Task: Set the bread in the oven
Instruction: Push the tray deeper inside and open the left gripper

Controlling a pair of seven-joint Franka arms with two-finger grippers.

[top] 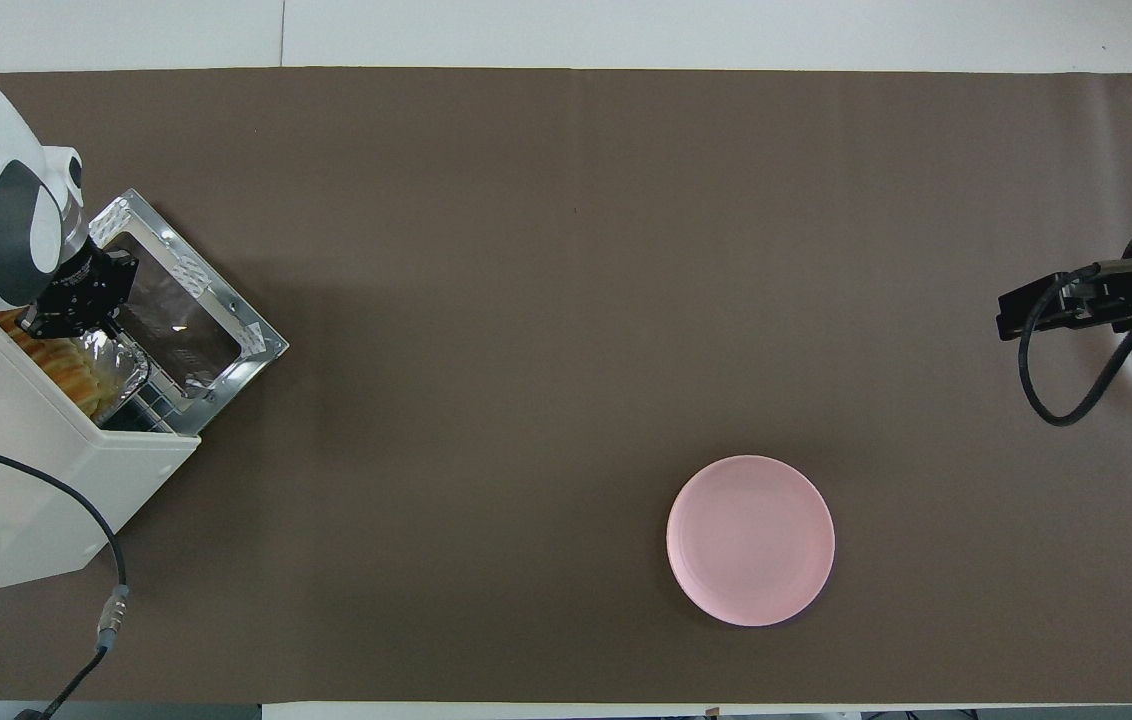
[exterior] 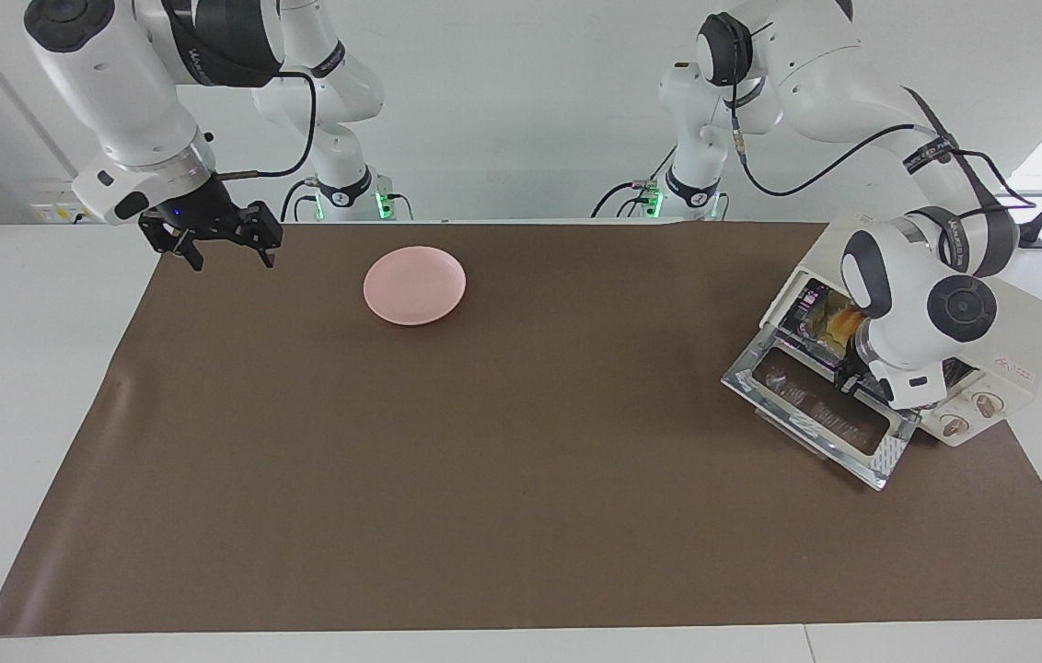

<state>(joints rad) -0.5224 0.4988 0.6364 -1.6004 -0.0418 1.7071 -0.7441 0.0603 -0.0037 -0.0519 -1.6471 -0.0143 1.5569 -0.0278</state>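
Note:
The cream-white oven [exterior: 1023,336] stands at the left arm's end of the table with its glass door [exterior: 816,414] dropped open; it also shows in the overhead view [top: 26,450]. The golden bread [top: 56,362] lies inside on a silver foil tray [top: 124,362] on the rack, and a bit of it shows in the facing view [exterior: 846,322]. My left gripper [top: 51,322] is at the oven's mouth, over the tray's edge and the door's hinge; in the facing view [exterior: 850,376] the wrist mostly hides it. My right gripper [exterior: 233,261] is open and empty, and the right arm waits above the mat's edge.
A round pink plate [exterior: 414,284] lies empty on the brown mat, nearer to the robots than the mat's middle, toward the right arm's end; it also shows in the overhead view [top: 750,540]. The oven's cable runs off the table's end.

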